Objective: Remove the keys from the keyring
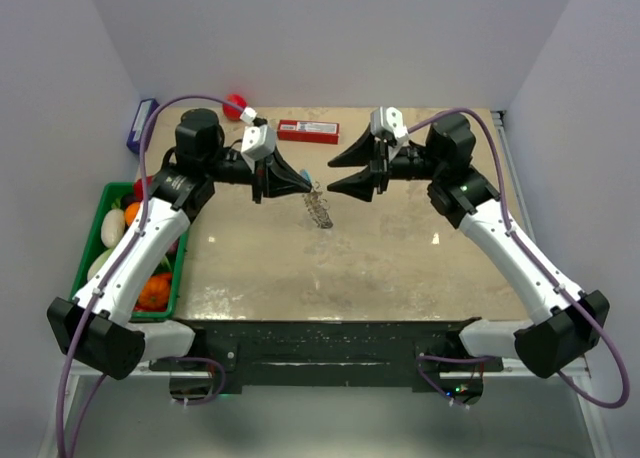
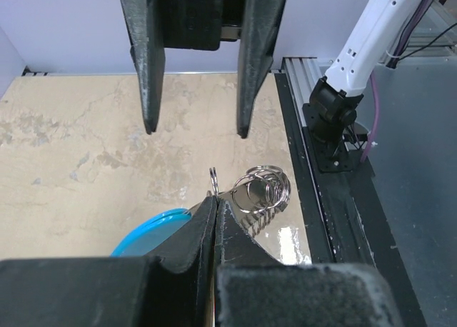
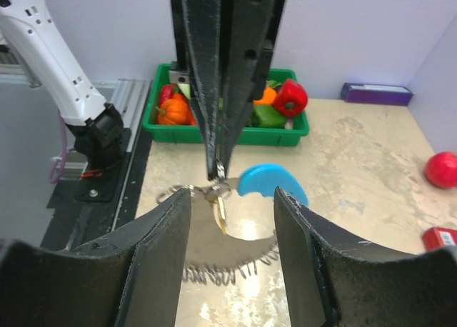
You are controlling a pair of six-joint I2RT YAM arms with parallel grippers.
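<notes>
The keyring (image 3: 235, 252) hangs above the table, a silvery toothed crescent with small steel rings (image 2: 265, 188) and a light-blue segment (image 3: 269, 179). My left gripper (image 2: 216, 200) is shut on its top, near the rings. One tiny brass key (image 3: 222, 214) dangles just below that grip. My right gripper (image 3: 232, 223) faces the left one and stands open, its fingertips just short of the key and crescent, touching neither. In the top view the keyring (image 1: 320, 210) droops between the left gripper (image 1: 306, 188) and the right gripper (image 1: 331, 176).
A green basket (image 1: 105, 193) of toy vegetables sits at the table's left edge. At the back lie a red box (image 1: 308, 131), a red ball (image 1: 235, 105) and a purple box (image 1: 143, 125). The black front rail (image 2: 325, 220) runs along the table's front edge.
</notes>
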